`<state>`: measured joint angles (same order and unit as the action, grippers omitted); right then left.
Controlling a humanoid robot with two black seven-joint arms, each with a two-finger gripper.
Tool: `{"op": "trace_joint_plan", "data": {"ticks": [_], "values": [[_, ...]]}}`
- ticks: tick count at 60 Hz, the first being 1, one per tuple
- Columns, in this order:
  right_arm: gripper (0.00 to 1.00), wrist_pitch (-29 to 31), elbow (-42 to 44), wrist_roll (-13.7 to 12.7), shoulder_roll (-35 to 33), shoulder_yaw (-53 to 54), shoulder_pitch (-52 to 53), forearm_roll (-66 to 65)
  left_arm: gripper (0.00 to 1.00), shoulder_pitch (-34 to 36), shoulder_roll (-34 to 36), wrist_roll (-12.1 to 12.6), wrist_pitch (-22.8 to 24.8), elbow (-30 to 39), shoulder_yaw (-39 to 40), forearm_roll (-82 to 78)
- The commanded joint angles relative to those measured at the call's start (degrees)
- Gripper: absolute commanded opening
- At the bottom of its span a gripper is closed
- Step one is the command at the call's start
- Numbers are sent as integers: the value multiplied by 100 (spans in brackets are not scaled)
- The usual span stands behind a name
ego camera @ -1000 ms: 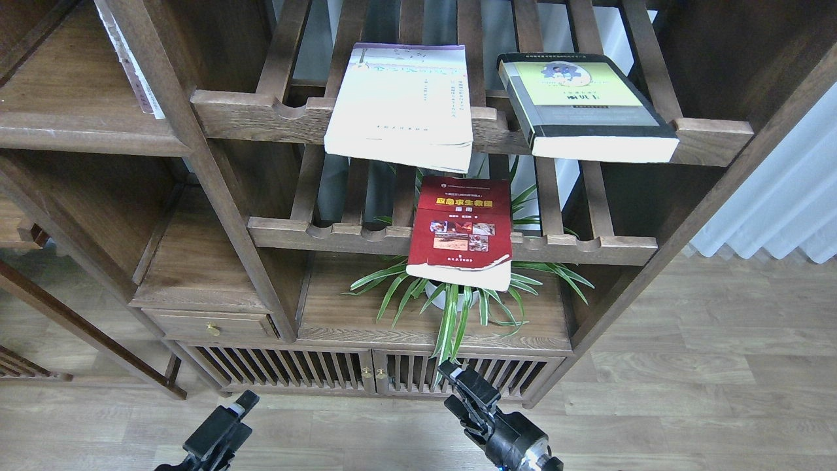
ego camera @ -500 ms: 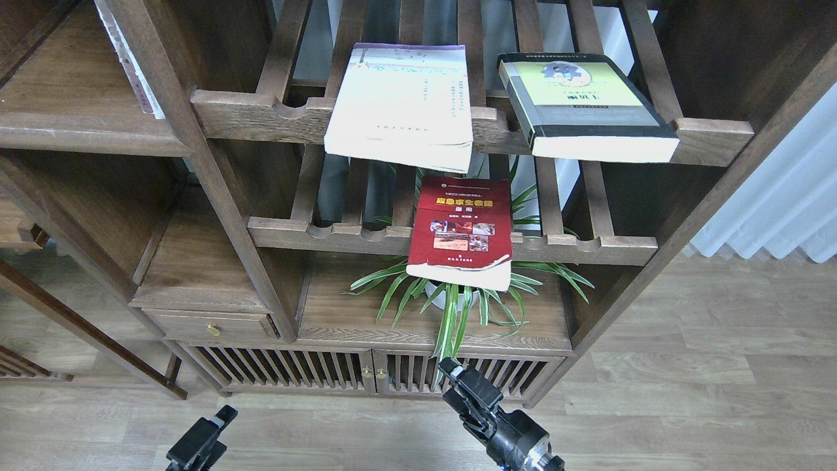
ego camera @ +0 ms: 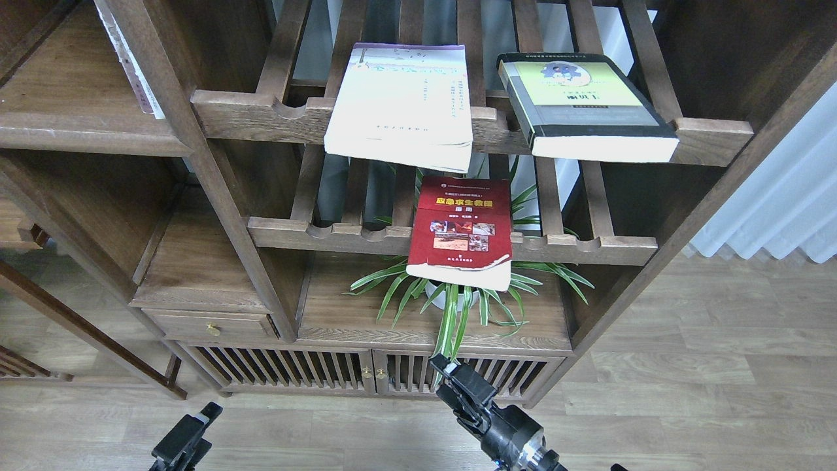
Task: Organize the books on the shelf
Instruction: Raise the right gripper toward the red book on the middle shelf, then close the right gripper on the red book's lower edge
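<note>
We hang both arms low in front of the cabinet, no book in hand. Our right end effector (ego camera: 448, 373) points up at the slatted cabinet doors (ego camera: 366, 373); it grips nothing, and seen end-on its fingers cannot be told apart, so we cannot tell how far it stands open. Our left end effector (ego camera: 196, 422) is lower and to its left, cut by the frame's bottom edge, dark, empty as far as we see, its opening likewise unreadable.

All three books lie above and beyond the right end effector. The red paperback (ego camera: 461, 232) is nearest, overhanging a scalloped rack rail over the spider plant (ego camera: 451, 301). Higher up, the thin white book (ego camera: 402, 98) sits up and left of it, the black-and-yellow-green book (ego camera: 582, 104) up and right, both jutting past their rail. The solid plank shelf (ego camera: 72, 111) lies far up and left.

We judge the task barely begun, at the reach stage. The next move likely calls for raising the right arm to the red paperback's free lower edge, clear of the leaves. The plant's pot is mostly hidden beneath that book.
</note>
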<state>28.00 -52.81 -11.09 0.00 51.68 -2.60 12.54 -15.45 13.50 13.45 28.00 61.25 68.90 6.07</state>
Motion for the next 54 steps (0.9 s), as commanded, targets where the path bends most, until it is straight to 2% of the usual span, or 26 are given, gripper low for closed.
{"op": "trace_joint_plan", "data": {"ticks": [1, 7, 9, 14, 26, 49, 54], "values": [[100, 0, -221, 28, 0, -35, 40, 12, 100, -2, 13, 0, 0, -34, 0, -1], [100, 0, -291, 195, 0, -35, 172, 30, 100, 7, 39, 0, 0, -34, 0, -1], [100, 0, -291, 370, 0, -26, 285, 38, 100, 15, 57, 0, 0, -34, 0, -1], [100, 0, -300, 511, 0, -26, 374, 74, 100, 33, 118, 0, 0, -69, 0, -1], [100, 0, -721, 520, 0, -263, 453, 30, 100, 95, 206, 0, 0, -148, 0, -1], [100, 0, -731, 547, 0, -325, 849, 82, 100, 121, 259, 0, 0, -192, 27, 35], [100, 0, -722, 704, 0, -273, 954, 170, 100, 121, 259, 0, 0, -210, 27, 35]]}}
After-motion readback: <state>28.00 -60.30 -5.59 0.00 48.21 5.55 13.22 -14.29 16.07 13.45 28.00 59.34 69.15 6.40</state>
